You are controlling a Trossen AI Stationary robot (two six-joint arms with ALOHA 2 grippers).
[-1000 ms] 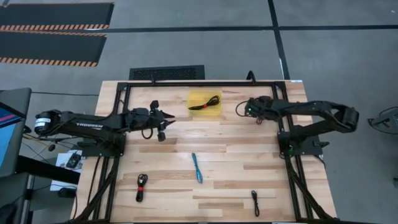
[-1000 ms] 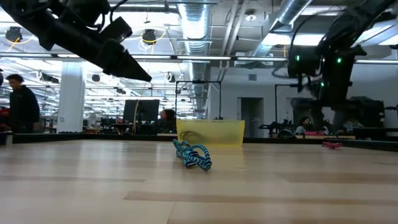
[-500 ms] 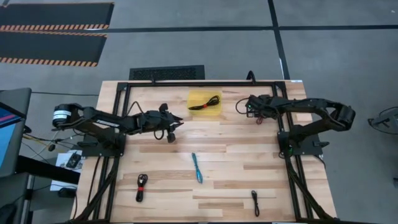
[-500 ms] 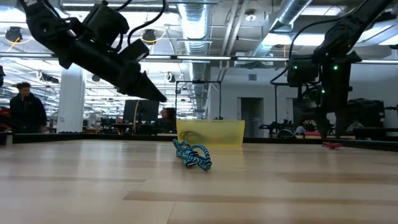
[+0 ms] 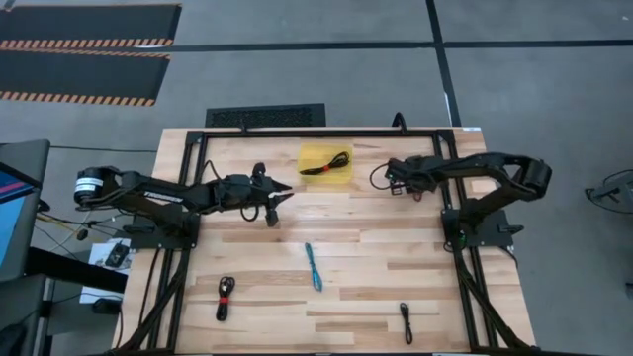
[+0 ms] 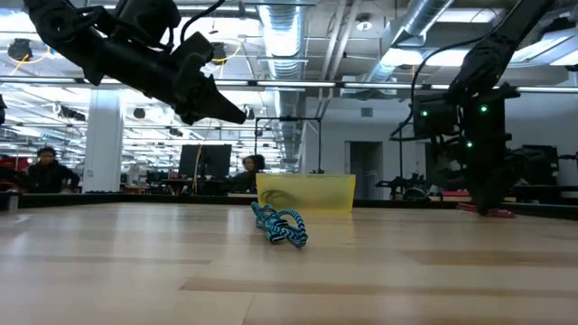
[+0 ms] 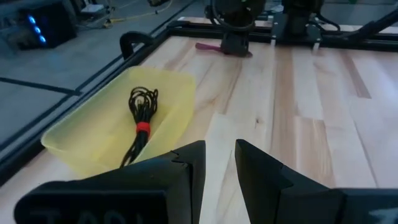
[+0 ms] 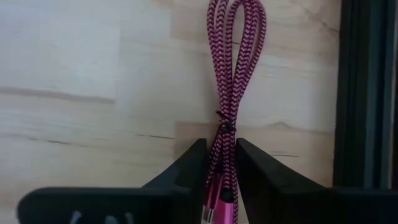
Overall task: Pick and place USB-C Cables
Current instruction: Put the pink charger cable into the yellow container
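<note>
The bundled magenta braided USB-C cable [image 8: 227, 118] lies flat on the pale wooden table [image 5: 396, 257], far on the right side, just beside the black metal frame rail [image 8: 364, 93]. In the right wrist view its long axis runs straight ahead of the right gripper [image 8: 221, 163], whose two dark fingers stand on either side of the bundle's near end, narrowly apart with the cord between them; whether they already press on it cannot be told. The cable lies directly under this gripper and in line with it, so the coming pinch turns only on the fingers coming together across the bundle's width. In the low view the right gripper [image 6: 492, 203] reaches down to table level.

The shallow yellow plastic tray [image 5: 326, 163], far and near the middle, already holds a coiled black cable with a red tie [image 7: 140, 124]. It lies to the left of the magenta cable, so the right arm is plainly the nearer one for this carry.

The left gripper [image 5: 280, 196] hangs above the table just left of and nearer than the tray, its fingers slightly apart and empty.

Three cords wait on the near half: a light blue cable [image 5: 314, 267] in the middle, a black-and-red cable [image 5: 226, 294] at near left, and a thin black cable [image 5: 406, 321] at near right.
</note>
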